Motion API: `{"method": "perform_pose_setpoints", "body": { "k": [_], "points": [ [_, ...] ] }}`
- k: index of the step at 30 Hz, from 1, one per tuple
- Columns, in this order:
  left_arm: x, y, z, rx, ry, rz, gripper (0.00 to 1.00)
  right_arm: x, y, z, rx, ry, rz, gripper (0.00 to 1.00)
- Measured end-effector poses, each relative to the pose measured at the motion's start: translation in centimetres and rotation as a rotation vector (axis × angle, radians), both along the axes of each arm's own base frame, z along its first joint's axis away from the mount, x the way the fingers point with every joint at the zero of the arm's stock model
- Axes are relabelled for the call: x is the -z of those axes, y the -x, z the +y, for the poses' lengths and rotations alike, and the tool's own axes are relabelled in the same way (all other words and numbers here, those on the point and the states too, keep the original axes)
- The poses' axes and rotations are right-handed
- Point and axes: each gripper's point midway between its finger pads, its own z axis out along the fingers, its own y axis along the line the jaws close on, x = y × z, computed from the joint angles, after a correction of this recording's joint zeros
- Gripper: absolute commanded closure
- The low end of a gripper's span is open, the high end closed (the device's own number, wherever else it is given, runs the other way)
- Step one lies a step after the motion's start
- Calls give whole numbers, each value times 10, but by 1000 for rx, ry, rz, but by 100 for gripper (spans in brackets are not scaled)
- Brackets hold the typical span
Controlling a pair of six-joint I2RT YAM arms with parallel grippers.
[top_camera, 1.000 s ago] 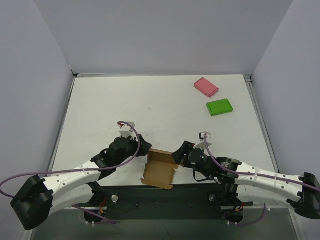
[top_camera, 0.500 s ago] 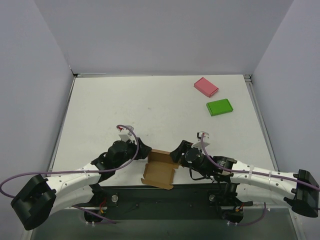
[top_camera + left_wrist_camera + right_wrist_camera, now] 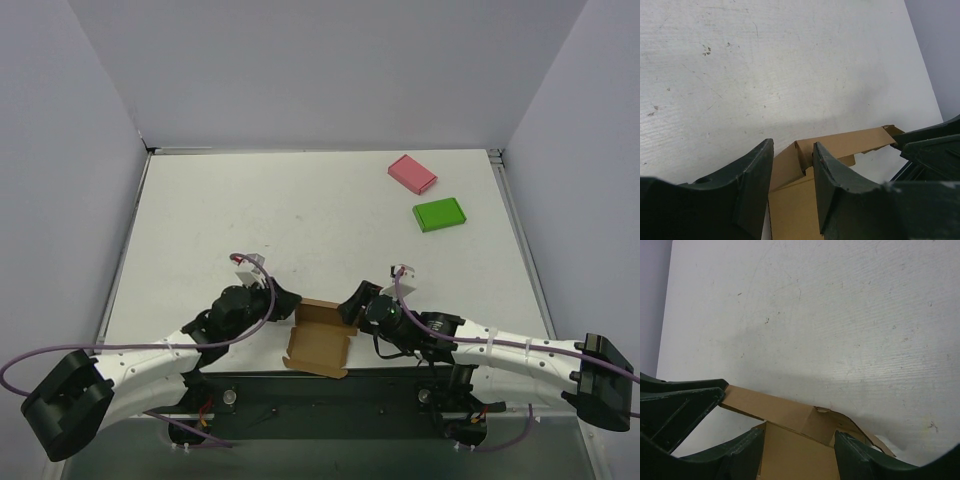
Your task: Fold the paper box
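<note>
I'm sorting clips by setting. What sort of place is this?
Likely a robotics lab cell: a white tabletop enclosed by plain grey panels, with two white robot arms mounted at its edge.

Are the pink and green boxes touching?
Apart. The top view shows a strip of bare table between the pink box and the green box.

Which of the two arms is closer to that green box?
The right one. The right gripper is at the right side of the paper box, with the green box beyond it to the right; the left gripper is at the paper box's left side, farther off.
</note>
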Motion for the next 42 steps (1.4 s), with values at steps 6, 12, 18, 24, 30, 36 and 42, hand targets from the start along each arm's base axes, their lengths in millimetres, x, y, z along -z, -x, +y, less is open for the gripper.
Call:
{"method": "perform_pose_setpoints", "body": {
  "k": [6,12,18,24,30,36,42],
  "points": [
    [-1,3,0,7,20,-8,57,-1,-1,1,-1,-3,-5,42],
    [-2,6,-1,22,31,-9,62,-5,-2,-3,2,33,-12,44],
    [-3,7,-1,27,40,-14,65,-15,-7,-7,18,56,-42,43],
    [-4,8,-1,30,51,-13,67,-11,-7,-4,2,75,-36,44],
    [-4,9,-2,32,51,-14,69,-5,-5,2,-18,79,-17,45],
    [-4,10,-3,38,52,-15,71,-8,-6,8,-25,51,-18,56],
    [-4,12,-4,42,50,-16,73,0,-9,13,-24,19,4,59]
  ]
}}
